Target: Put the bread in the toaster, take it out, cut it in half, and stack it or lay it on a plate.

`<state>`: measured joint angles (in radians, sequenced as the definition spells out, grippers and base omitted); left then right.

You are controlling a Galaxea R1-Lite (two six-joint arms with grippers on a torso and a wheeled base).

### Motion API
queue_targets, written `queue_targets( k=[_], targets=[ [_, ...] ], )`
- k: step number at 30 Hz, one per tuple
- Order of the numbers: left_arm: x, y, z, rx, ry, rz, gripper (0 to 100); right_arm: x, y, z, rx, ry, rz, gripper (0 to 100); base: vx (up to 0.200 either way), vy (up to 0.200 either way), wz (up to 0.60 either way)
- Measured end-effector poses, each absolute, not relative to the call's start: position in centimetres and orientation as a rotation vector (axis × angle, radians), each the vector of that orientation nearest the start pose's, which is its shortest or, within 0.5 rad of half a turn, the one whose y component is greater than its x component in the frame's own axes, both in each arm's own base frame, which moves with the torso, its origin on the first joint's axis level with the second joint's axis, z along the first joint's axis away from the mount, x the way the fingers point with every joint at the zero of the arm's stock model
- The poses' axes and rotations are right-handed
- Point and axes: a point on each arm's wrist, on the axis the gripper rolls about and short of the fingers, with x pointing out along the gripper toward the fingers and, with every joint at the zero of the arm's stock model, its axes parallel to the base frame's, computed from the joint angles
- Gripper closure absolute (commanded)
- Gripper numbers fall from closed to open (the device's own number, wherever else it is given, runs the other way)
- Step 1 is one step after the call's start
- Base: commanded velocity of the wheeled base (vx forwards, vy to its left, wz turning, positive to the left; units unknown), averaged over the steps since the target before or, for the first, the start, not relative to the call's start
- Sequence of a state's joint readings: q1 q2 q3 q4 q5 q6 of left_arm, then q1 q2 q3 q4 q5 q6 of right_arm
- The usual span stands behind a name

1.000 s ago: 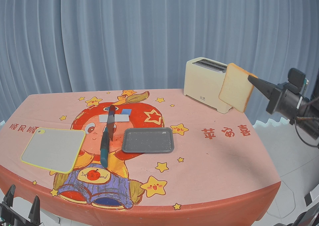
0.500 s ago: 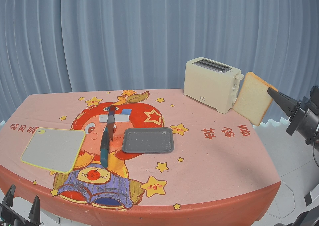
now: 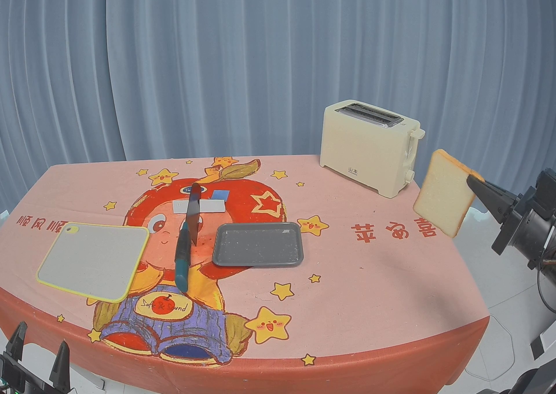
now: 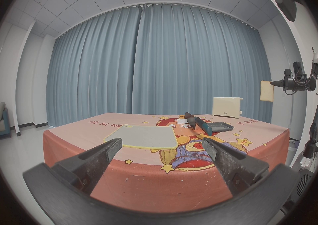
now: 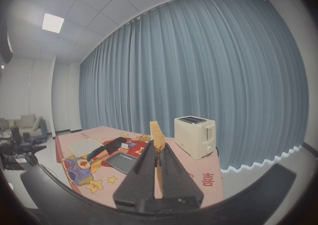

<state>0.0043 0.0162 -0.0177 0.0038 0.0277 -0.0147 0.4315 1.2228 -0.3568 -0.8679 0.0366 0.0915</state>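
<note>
Over the last second our right gripper has carried the bread away from the toaster. The slice was level with the toaster's top corner and now hangs lower and farther right, past the table's right edge.

Nearest us, the left gripper sits below the table's near left corner. Its jaws are spread wide and hold nothing, parked clear of the work, we judge.

On the table the cutting board lies near left. The knife lies beside it, and the grey tray is just right of the knife. We judge they are grouped so that cutting and plating need only short moves.

Farther right, the right gripper's jaws are pinched on the bread's crust edge, so the slice hangs upright, which suits the slots. The toaster stands at the far right with its slots facing up.
</note>
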Motion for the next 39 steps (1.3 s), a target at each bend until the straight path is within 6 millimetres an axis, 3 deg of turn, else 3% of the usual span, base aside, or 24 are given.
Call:
queue_targets(
  k=[17, 39],
  targets=[
    [-2.29, 0.05, 8.03, -0.018, 0.002, 0.032, 0, 15.22, 6.91, 19.72, 0.034, -0.004, 0.441, 100, 0.000, 0.000, 0.00],
    [-2.29, 0.05, 8.03, -0.018, 0.002, 0.031, 0, 14.87, 6.65, 19.93, 0.002, -0.026, 0.436, 100, 0.000, 0.200, 0.00]
  ],
)
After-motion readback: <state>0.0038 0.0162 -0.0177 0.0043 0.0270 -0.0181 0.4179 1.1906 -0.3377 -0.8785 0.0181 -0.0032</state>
